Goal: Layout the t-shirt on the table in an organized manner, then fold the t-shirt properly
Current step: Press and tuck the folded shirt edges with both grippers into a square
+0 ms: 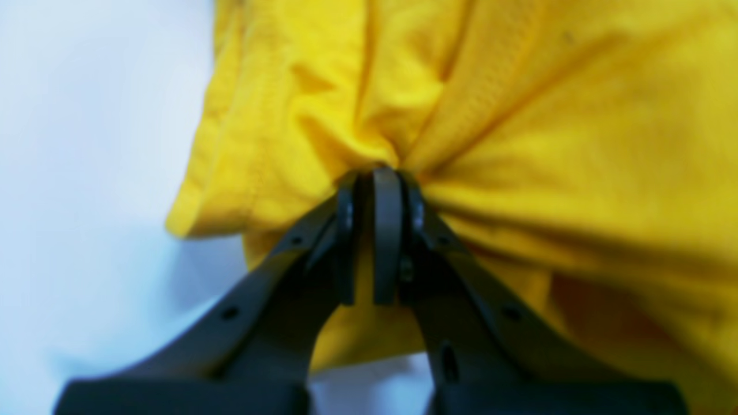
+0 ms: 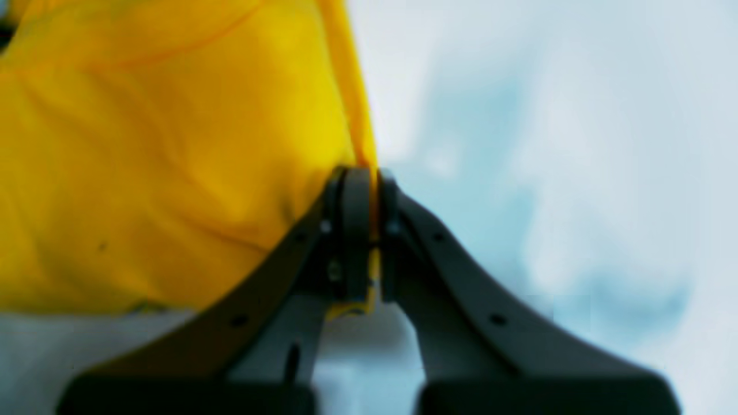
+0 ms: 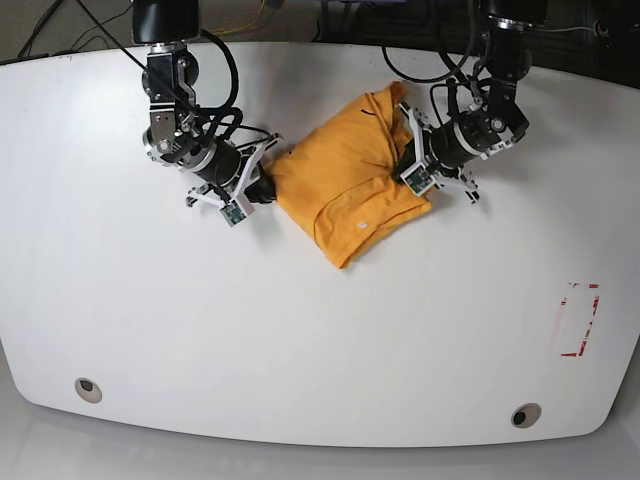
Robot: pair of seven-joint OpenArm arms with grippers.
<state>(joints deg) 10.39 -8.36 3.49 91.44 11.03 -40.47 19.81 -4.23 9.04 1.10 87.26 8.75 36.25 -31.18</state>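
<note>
Both grippers, left [image 1: 377, 190] and right [image 2: 363, 184], pinch opposite edges of the limp, light t-shirt [image 3: 345, 180] bunched near the table's [image 3: 300, 340] far edge; hems seem best holds.

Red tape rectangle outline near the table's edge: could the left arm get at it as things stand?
Probably not yet: the way to the red tape rectangle outline looks free, but the left claw is shut on the crumpled orange-yellow cotton t-shirt.

The white table [image 3: 300, 340] has a glossy top with curved edges. On it lie a bunched orange-yellow t-shirt [image 3: 345, 190] toward the far middle, two round grey grommets [image 3: 88, 389] near the front edge, and a red tape outline [image 3: 580, 320] at the right.
</note>
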